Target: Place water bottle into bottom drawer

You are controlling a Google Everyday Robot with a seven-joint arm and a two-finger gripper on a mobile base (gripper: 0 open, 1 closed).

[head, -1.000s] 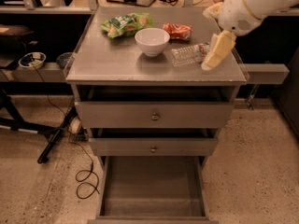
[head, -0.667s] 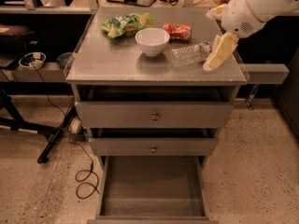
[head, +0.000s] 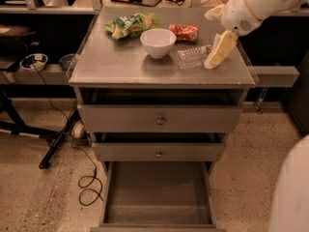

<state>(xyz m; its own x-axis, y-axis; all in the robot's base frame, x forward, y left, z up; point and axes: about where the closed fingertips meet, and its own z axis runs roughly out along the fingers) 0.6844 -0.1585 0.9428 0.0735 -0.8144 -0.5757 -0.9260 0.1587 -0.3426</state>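
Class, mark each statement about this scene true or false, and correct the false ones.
1. The water bottle lies on its side on the cabinet top. True.
2. The bottom drawer is shut. False: it is pulled open.
3. The white bowl stands beside the water bottle, on its left in the picture. True.
4. The gripper hangs over the bottom drawer. False: it is up at the cabinet top, at the right end of the water bottle.
5. The green snack bag sits inside the white bowl. False: it lies on the cabinet top behind the bowl, to the left.
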